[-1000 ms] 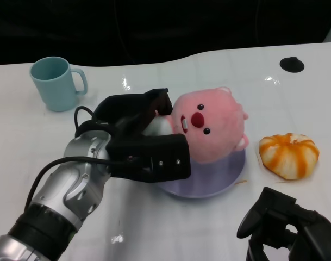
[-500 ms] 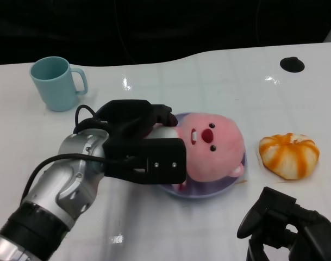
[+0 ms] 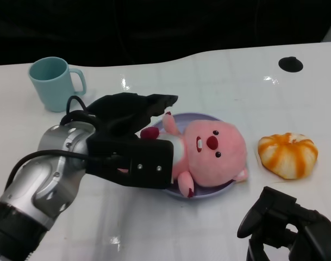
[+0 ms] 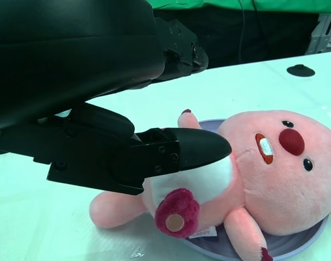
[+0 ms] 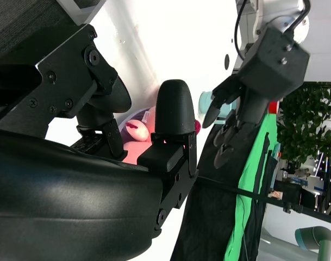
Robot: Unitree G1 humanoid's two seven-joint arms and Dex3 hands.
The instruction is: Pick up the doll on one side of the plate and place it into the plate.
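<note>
The pink plush doll (image 3: pixel 208 152) lies on its back in the purple plate (image 3: pixel 189 116) at the table's middle, head toward the right, one arm over the plate's near rim. My left hand (image 3: pixel 130 117) hovers just left of it, fingers spread above its white belly and holding nothing. In the left wrist view, a fingertip (image 4: pixel 208 149) reaches over the doll (image 4: pixel 263 179), with the plate (image 4: pixel 304 244) showing beneath its head. My right hand (image 3: pixel 287 228) hovers at the near right, empty, apart from the doll.
A light blue cup (image 3: pixel 52 82) stands at the back left. An orange-and-white pumpkin-shaped toy (image 3: pixel 287 155) lies right of the plate. A black disc (image 3: pixel 291 63) sits near the table's far right edge, beyond which all is dark.
The doll has dropped from lying face up in my left hand to lying flat in the plate. My left hand has let go, spread its fingers and drawn back leftward. The right hand has not moved.
</note>
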